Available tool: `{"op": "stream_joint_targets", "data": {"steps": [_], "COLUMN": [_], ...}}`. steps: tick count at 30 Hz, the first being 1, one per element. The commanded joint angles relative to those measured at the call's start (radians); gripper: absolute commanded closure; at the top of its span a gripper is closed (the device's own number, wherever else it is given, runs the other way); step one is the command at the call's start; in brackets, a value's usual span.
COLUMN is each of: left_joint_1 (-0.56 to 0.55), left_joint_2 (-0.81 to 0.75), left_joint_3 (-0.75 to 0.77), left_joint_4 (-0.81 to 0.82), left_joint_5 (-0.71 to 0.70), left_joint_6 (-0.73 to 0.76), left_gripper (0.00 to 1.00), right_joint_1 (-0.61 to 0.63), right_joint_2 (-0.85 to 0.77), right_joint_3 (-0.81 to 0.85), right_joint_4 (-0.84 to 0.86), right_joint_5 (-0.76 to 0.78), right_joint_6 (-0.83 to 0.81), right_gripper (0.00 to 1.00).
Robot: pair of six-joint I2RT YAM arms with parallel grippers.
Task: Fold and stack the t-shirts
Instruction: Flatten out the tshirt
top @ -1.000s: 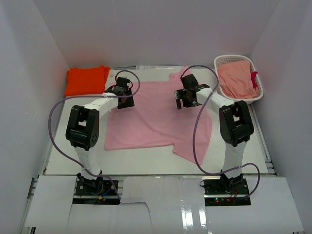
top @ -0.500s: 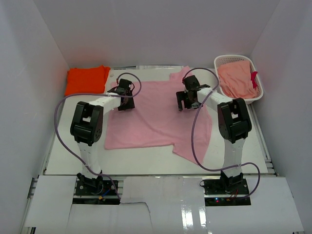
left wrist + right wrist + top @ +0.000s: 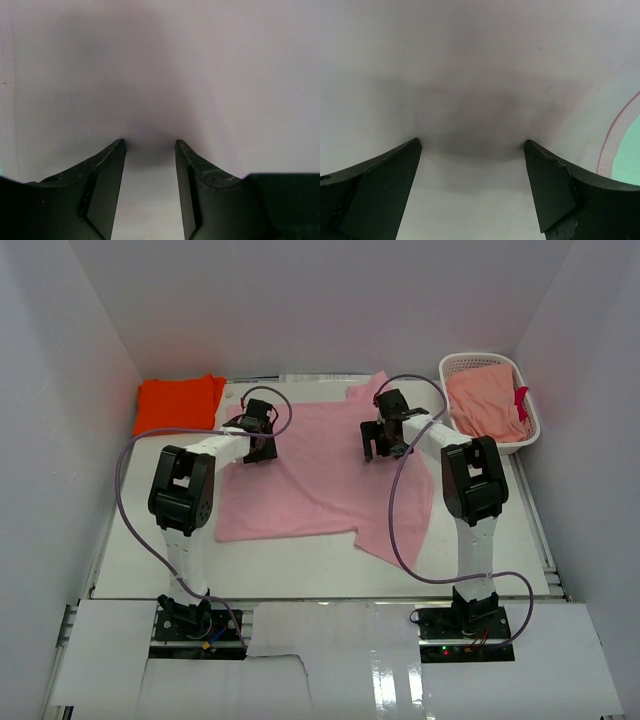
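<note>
A light pink t-shirt [image 3: 320,480] lies spread out in the middle of the table. A bright orange t-shirt [image 3: 178,404] lies folded at the back left. My left gripper [image 3: 262,452] is open, its tips down on the pink cloth [image 3: 150,75] near the shirt's back left part. My right gripper [image 3: 379,451] is open wide, its tips on the pink cloth [image 3: 470,75] near the shirt's back right part, with a hem edge [image 3: 620,125] at the right of that view. Nothing is held in either.
A white lattice basket [image 3: 528,436] at the back right holds a salmon cloth [image 3: 485,402]. White walls close in the table on the left, back and right. Purple cables loop beside both arms.
Both grippers have moved toward the back of the pink shirt and come down onto it. The shirt's back right corner has shifted slightly.
</note>
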Motion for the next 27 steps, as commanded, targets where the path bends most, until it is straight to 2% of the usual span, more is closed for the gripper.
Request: {"op": "stream_joint_targets", "data": {"steps": [1, 8, 27], "left_joint_1": [0.001, 0.002, 0.030], "left_joint_2": [0.039, 0.091, 0.312], "left_joint_3": [0.019, 0.076, 0.378], "left_joint_4": [-0.023, -0.034, -0.104], "left_joint_5": [-0.015, -0.030, -0.010], "left_joint_6": [0.008, 0.021, 0.052], "left_gripper": [0.44, 0.44, 0.44], "right_joint_1": [-0.013, -0.024, -0.076], "right_joint_2": [0.055, 0.098, 0.259], "right_joint_3": [0.048, 0.114, 0.359], "right_joint_4": [0.008, -0.009, -0.087], "right_joint_5": [-0.025, -0.030, -0.059], "right_joint_6": [0.001, -0.006, -0.018], "right_gripper": [0.10, 0.10, 0.10]}}
